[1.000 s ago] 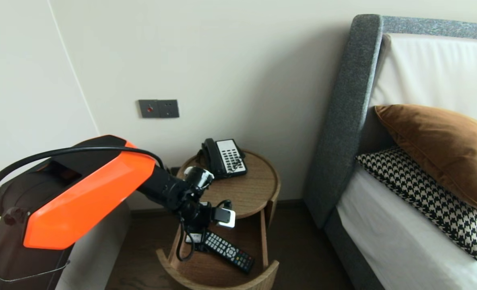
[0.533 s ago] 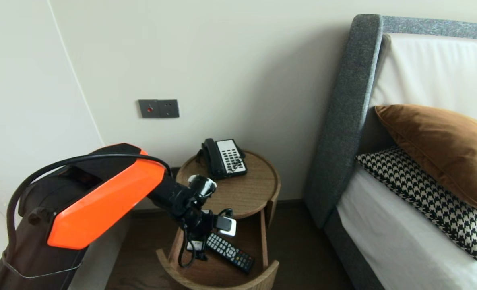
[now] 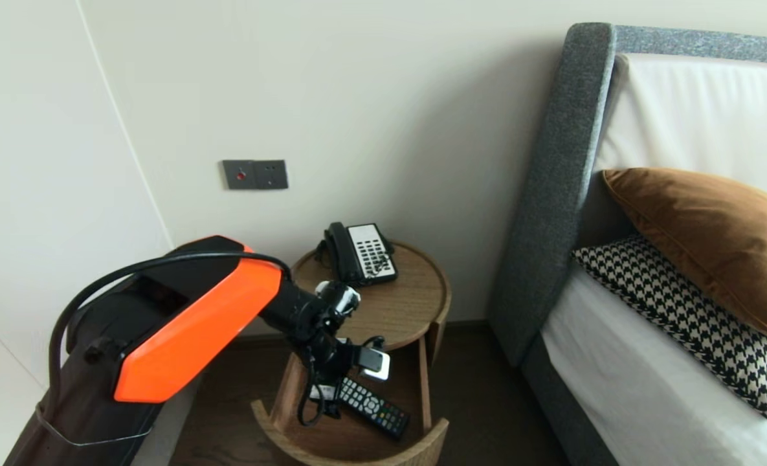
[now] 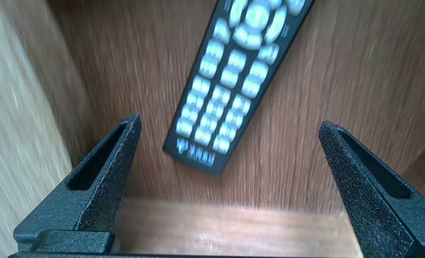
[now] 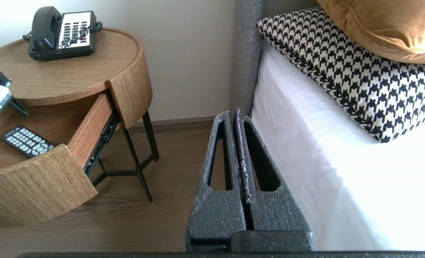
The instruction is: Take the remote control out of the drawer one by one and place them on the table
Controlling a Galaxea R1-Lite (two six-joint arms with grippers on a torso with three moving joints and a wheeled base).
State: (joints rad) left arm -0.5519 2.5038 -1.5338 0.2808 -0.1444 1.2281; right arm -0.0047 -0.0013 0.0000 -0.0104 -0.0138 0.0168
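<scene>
Since a second ago, the left pincer (image 4: pixel 229 121) neared the remote (image 4: pixel 230 82).

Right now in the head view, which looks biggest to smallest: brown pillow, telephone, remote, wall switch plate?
1. brown pillow
2. telephone
3. remote and wall switch plate: too alike to rank. The remote is longer but slimmer, and one end of it is covered.

Remote (image 3: pixel 373 408) is showing black and pale grey against a brown wood-grain drawer (image 3: pixel 351 456); at three o'clock, a cushion (image 3: pixel 687 323) is displaying black-and-white houndstooth.
</scene>
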